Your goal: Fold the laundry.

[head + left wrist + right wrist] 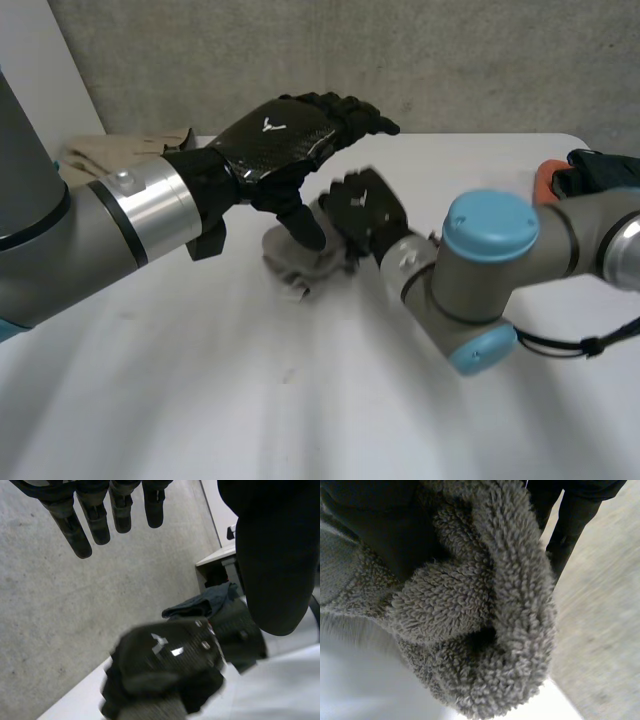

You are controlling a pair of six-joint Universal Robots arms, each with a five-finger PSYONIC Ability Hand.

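Observation:
A small grey fleecy cloth (295, 258) hangs bunched from my right hand above the middle of the white table (200, 400). My right hand (365, 208) holds the cloth's right side, its fingers curled into the pile. In the right wrist view the cloth (485, 610) is gathered in thick folds around a dark finger (380, 525). My left hand (285, 140) hovers over the cloth with straight fingers (80, 525) spread above the right hand (165, 655). Its thumb (303, 228) points down onto the cloth's top.
A beige cloth (120, 150) lies at the table's back left. At the back right is a dark garment (600, 170) beside an orange thing (548, 182); the garment (210, 600) also appears beyond the right hand. A concrete wall (400, 60) runs behind the table.

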